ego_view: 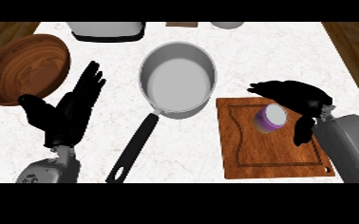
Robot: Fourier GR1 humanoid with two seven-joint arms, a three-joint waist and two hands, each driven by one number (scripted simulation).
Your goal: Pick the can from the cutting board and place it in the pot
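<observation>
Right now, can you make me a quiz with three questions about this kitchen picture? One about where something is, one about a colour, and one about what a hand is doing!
1. Where is the can?
A. On the cutting board
B. Inside the pot
C. In the wooden bowl

2. What colour is the can's side?
A. Green
B. Purple
C. Yellow

3. What is the left hand doing?
A. Holding the pot's handle
B. Resting open, fingers straight
C. Curled round the can

Answers:
1. A, the can sits on the brown board, at its upper part.
2. B, a purple band shows below its pale top.
3. B, it shows at the view's left, touching nothing, while the right hand is over the can.
</observation>
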